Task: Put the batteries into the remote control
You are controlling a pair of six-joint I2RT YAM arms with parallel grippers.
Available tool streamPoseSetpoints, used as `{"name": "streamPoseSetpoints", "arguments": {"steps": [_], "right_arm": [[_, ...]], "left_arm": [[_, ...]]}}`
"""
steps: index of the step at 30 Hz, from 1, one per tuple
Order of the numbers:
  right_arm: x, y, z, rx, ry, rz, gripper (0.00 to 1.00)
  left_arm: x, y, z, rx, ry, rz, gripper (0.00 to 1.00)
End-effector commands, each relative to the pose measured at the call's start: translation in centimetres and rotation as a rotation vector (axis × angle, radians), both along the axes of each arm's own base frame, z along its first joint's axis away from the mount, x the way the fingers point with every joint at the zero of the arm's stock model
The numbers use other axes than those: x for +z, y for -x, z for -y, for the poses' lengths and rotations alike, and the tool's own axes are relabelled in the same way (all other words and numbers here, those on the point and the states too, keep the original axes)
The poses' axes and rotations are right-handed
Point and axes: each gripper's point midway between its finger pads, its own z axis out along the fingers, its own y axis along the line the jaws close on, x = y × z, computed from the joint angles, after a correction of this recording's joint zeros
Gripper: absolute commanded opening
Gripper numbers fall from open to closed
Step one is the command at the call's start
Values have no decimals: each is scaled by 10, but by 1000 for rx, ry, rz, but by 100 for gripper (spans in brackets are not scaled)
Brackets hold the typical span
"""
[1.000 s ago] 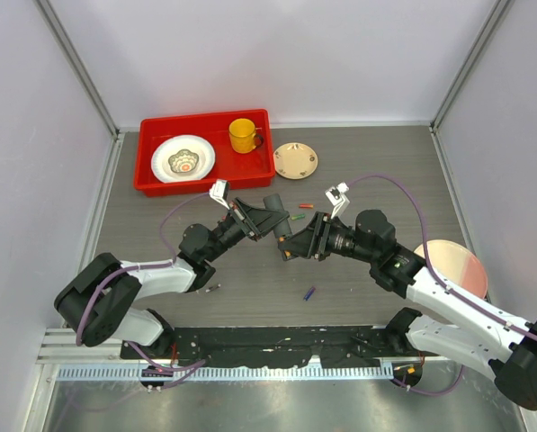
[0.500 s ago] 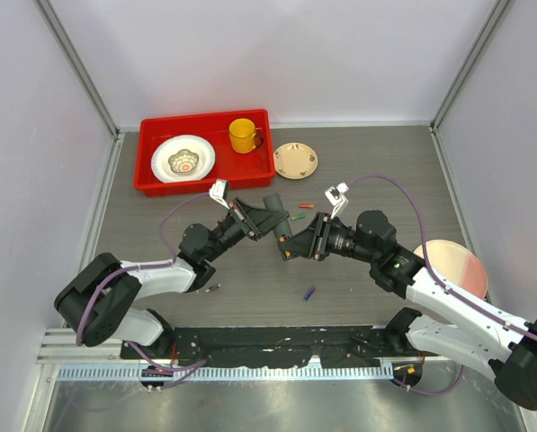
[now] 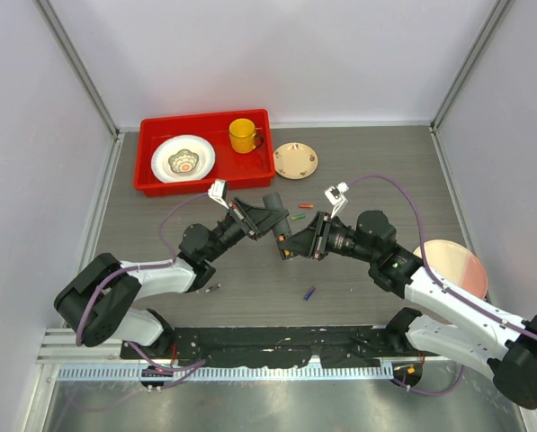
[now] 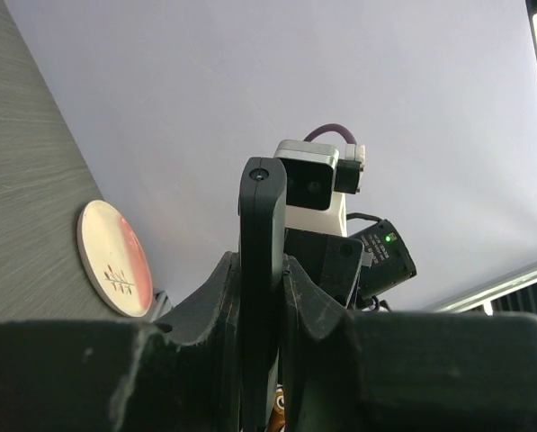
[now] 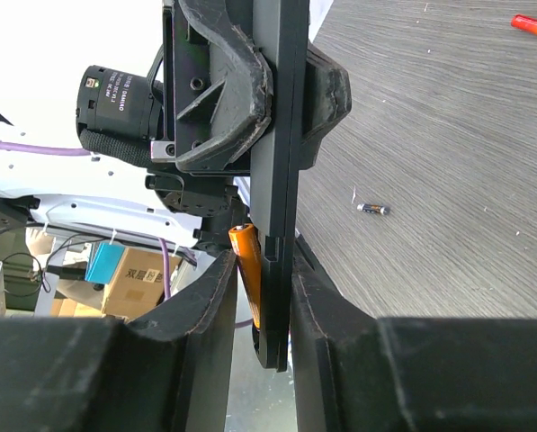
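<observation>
your left gripper [image 4: 261, 297]: clamped tight on the remote control [image 4: 261, 225] | your right gripper [image 5: 266, 301]: pinching the remote's other end, orange battery [image 5: 247, 274] squeezed in alongside it

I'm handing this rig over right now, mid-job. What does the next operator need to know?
Left claw: shut on the slim black plastic remote control, held off the grey table.
Right claw: jaws astride the remote's other end and a thin orange battery, apparently pinching both.
Loose on the table: blue battery, red battery, green battery.
Done: remote is up, with one cell against it.
Left: can't tell if that cell is seated; back cover not in view.
</observation>
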Motion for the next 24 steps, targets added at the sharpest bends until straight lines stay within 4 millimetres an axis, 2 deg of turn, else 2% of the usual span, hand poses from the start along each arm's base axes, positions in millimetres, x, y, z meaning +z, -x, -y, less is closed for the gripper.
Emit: {"name": "streamPoseSetpoints", "arguments": {"steps": [1,5,12,22,24], "right_arm": [[-11,2,-1,22,27,2,15],[-13,2,-2,36,50,8,1],[-17,4,-1,64,102,30,1],[-11,6,-1,80,106,59,1],[-9,6,-1,78,102,63,1]], "left_arm": [[80,14,-25,54,220,240,0],[76,13,-24,51,213,232,0],[68,17,-18,4,199,211,20],[59,26,-9,-74,167,204,25],[54,27,-6,-94,158,195,31]]}}
